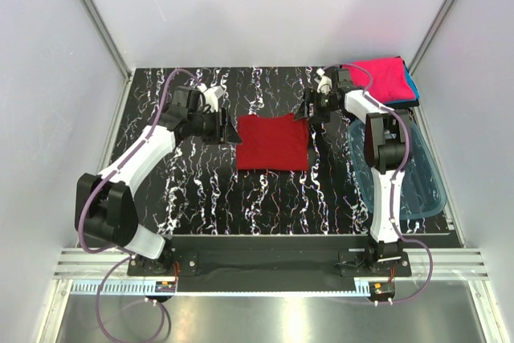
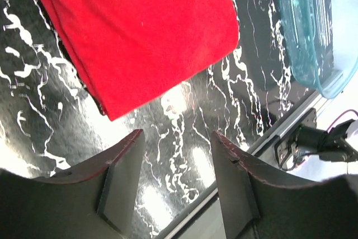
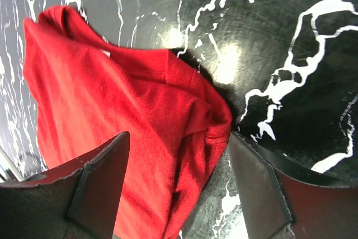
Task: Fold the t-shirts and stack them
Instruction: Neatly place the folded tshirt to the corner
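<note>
My left fingers [image 2: 120, 183] and right fingers [image 3: 100, 183] gape empty; the limp red t-shirt [image 1: 272, 142] probably wants pinching at its corners.

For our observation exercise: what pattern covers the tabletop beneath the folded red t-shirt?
The glossy tabletop is black with white marble-like veins; the top external view shows it best.

teal tee [image 1: 412, 90] (mostly) under pink tee [image 1: 384, 78]

Lab test cell: white panel walls [image 1: 265, 6], aluminium rail frame [image 1: 450, 263].
</note>
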You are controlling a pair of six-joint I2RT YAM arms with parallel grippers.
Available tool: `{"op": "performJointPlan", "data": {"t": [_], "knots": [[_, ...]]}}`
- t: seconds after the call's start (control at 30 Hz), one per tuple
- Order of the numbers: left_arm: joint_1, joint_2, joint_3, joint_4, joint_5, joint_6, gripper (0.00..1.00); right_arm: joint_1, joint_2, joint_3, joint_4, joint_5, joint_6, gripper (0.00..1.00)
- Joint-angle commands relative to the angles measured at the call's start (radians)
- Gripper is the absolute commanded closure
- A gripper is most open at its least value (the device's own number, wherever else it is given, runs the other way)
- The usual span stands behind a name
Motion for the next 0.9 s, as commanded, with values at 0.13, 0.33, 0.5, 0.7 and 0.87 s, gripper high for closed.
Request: {"op": "performJointPlan", "data": {"t": [0.13,0.33,0.5,0.7,0.87], "knots": [[-0.003,-0.033,-0.004,0.007,0.023,0.034,0.44,-0.006,0.091,0.090,-0.113,-0.101,-0.094,0.23],[-0.004,-0.034,-0.005,0.006,0.028,0.036,0.44,-0.006,0.133,0.133,-0.159,-0.084,-0.103,0.24],[-0.003,-0.033,-0.001,0.007,0.027,0.036,0.44,-0.006,0.144,0.143,-0.170,-0.067,-0.092,0.29],[-0.003,-0.033,-0.005,0.009,0.027,0.031,0.44,-0.006,0.157,0.159,-0.179,-0.096,-0.104,0.37],[-0.004,-0.031,-0.010,0.009,0.033,0.031,0.44,-0.003,0.156,0.169,-0.190,-0.118,-0.118,0.32]]}}
